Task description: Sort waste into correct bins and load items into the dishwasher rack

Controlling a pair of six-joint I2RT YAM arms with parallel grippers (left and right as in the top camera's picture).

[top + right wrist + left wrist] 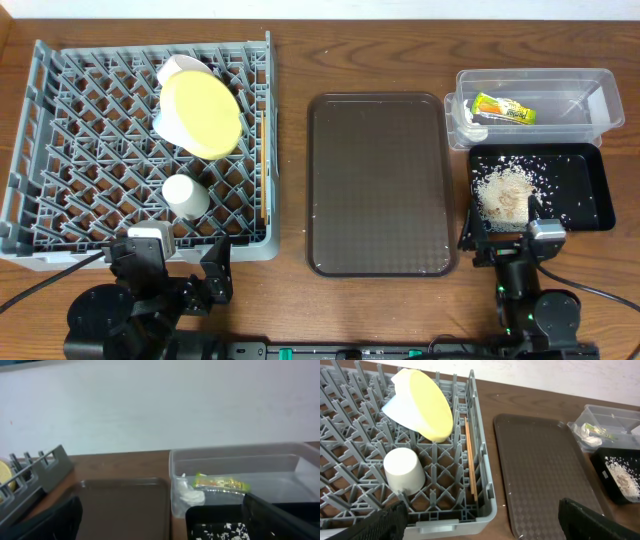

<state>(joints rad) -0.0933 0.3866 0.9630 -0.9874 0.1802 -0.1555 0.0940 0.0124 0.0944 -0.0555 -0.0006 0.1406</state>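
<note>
**Grey rack [60, 150] loaded, fingers spread on both sides**

Overhead: both arms are held high above the near edge of the wood-grain tabletop [290, 60]. The left fingers [218, 268] stand wide apart, holding nothing, well higher than the rack's near wall. The right fingers [472, 232] are equally spread and empty, also higher than the shallow black tray [592, 205], where white rice grains [503, 190] lie heaped and scattered. Behind it, the clear box [590, 85] holds the crinkled yellow-green wrapper [503, 109]. A textured brown serving tray [380, 185] lies between rack and bins. Among the rack's pegs a round yellow plate [205, 118] leans on a pale bowl [178, 70], a white cup [185, 196] stands closed end up, and two wooden chopsticks [262, 170] lie along the right wall.

Left wrist: dark fingertips frame the rack corner, cup and chopsticks.

Right wrist: black fingertips frame the box and tray; a plain pale wall [150, 405] rises behind the tabletop.
</note>
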